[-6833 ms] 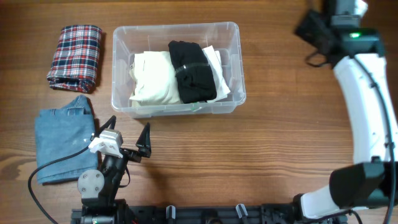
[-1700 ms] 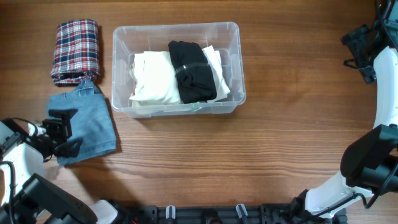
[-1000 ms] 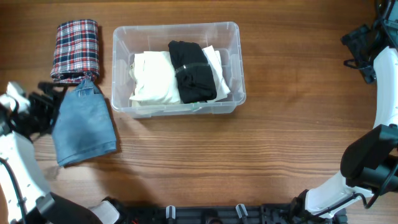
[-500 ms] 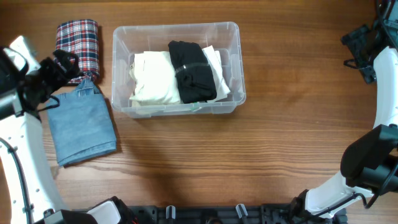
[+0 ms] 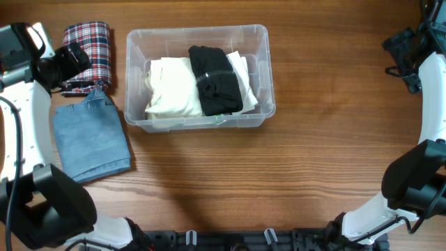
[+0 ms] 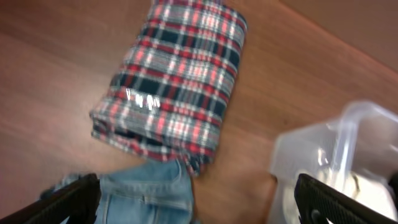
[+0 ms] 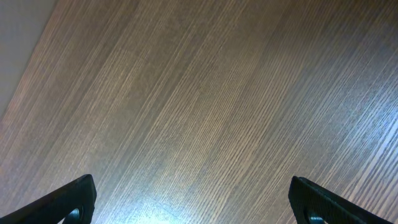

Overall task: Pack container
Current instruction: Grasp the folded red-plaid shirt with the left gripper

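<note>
While the overhead view is taking in the whole layout, the container is sitting on the table left of centre, toward the far edge. A cream garment and a black garment are lying side by side inside it, the black one overlapping a white piece beneath. Just left of the container, a plaid garment is lying folded, with a denim garment on its near side, their edges touching. The left gripper is hovering over the plaid garment's left side. Its wrist camera is supplying what the overhead cannot: fingers spread wide with nothing between them, and the plaid fold, a denim corner and one container corner lying ahead. The right gripper is hanging at the table's far right edge, well apart from the container. Overhead is giving only a dark outline of it, whereas its wrist view is showing jaws standing wide over plain wood, holding nothing.
</note>
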Robot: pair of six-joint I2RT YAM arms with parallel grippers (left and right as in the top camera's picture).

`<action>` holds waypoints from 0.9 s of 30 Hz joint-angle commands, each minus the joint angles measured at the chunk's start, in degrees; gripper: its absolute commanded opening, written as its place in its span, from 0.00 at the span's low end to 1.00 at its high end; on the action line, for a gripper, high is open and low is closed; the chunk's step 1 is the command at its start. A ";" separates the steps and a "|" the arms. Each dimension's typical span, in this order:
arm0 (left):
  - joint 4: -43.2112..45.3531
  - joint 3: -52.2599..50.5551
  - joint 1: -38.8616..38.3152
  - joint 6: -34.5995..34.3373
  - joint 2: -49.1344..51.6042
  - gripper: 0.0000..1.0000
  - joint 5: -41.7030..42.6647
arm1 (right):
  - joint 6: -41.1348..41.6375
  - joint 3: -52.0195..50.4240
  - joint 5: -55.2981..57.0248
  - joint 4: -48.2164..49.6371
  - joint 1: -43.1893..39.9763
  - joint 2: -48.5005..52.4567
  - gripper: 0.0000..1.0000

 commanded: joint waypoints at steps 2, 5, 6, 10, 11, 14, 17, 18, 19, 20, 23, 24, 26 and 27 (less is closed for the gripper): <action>2.69 1.88 -0.11 0.90 0.22 1.00 0.04 | 0.52 -0.24 -0.44 0.20 0.22 0.90 1.00; 4.00 1.88 -0.11 1.27 0.22 1.00 0.24 | 0.52 -0.24 -0.44 0.20 0.22 0.90 1.00; 4.48 1.88 -0.11 1.29 0.33 1.00 0.52 | 0.52 -0.24 -0.44 0.22 0.22 0.90 1.00; 7.82 1.88 -0.11 1.27 2.86 1.00 4.70 | 0.52 -0.24 -0.44 0.22 0.22 0.90 1.00; 8.87 1.88 -0.11 1.25 3.82 1.00 4.96 | 0.52 -0.24 -0.44 0.20 0.22 0.90 1.00; 12.44 1.88 -0.11 1.22 7.15 1.00 4.96 | 0.55 -0.24 -0.44 0.22 0.22 0.90 1.00; 16.50 1.88 -0.09 1.22 9.79 1.00 2.78 | 0.52 -0.24 -0.44 0.20 0.24 0.90 1.00; 17.94 1.88 -0.09 1.22 10.49 1.00 1.18 | 0.52 -0.24 -0.44 0.20 0.22 0.90 1.00; 19.61 1.88 -0.09 1.25 11.34 1.00 -1.18 | 0.50 -0.24 -0.44 0.20 0.22 0.90 1.00; 20.59 1.88 -0.09 1.22 11.85 1.00 -2.80 | 0.52 -0.24 -0.44 0.20 0.22 0.90 1.00; 25.09 1.88 0.44 1.27 14.80 1.00 -9.07 | 0.52 -0.24 -0.44 0.22 0.22 0.90 1.00; 25.57 1.88 0.70 1.31 15.37 1.00 -9.22 | 0.52 -0.24 -0.44 0.20 0.22 0.90 1.00; 26.21 1.88 1.55 1.27 16.76 1.00 -8.50 | 0.52 -0.24 -0.44 0.20 0.22 0.90 1.00; 26.21 1.88 1.99 1.27 17.42 1.00 -7.76 | 0.52 -0.24 -0.44 0.20 0.22 0.90 1.00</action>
